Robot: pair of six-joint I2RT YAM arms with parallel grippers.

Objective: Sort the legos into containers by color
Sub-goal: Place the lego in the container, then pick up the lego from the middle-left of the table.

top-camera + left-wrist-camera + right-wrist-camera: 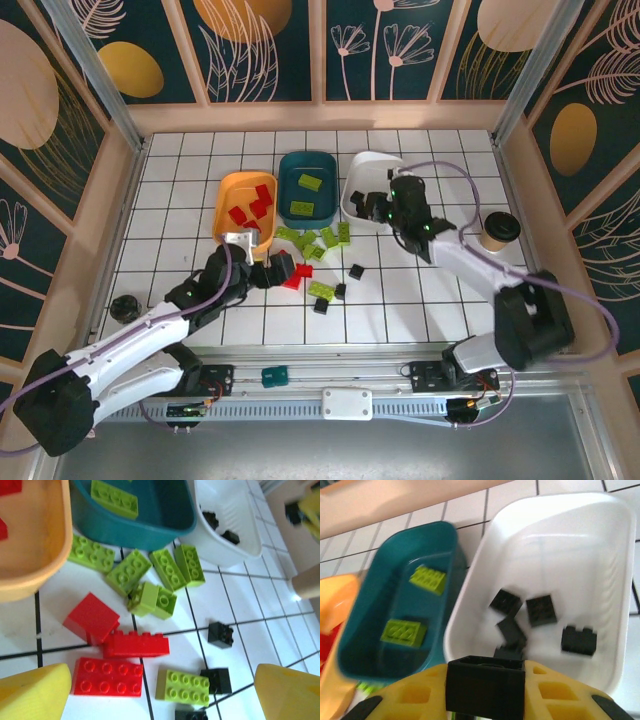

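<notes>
Over the near edge of the white tray, the right gripper is clamped on a black brick. Other black bricks lie in the tray directly below and beyond it, so a release looks likely to land the brick among them.

Off the near edge of the orange tray, the left gripper hangs with its jaws wide apart above three red bricks. The nearest red brick lies flat, close to the left finger. Its long axis runs from finger to finger, so a cross-width grip would probably need a wrist turn. The left arm is clearly the nearer one to the reds.
</notes>
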